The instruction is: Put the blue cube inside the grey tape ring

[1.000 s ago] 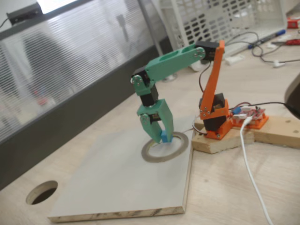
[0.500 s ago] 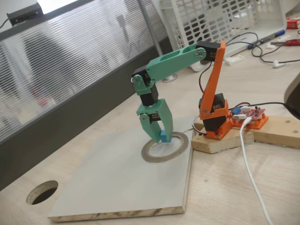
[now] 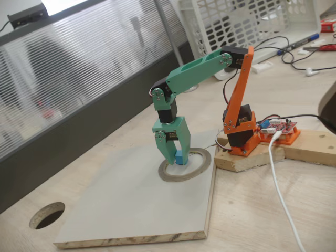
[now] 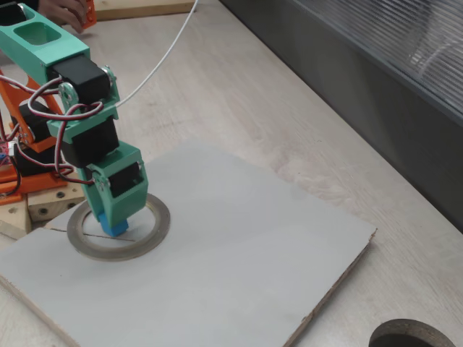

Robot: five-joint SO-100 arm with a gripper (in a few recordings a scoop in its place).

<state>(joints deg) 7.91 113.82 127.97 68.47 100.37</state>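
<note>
Both fixed views show your gripper with its green fingers closed on the blue cube, which hangs low over the opening of the grey tape ring lying on the pale board. Transport looks done — the cube sits above the ring's inner area, though whether it touches the board cannot be told. Left for you — open the fingers and withdraw.

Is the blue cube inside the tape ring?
Inside: the blue cube sits within the grey tape ring, with the pincer shut on it.
</note>
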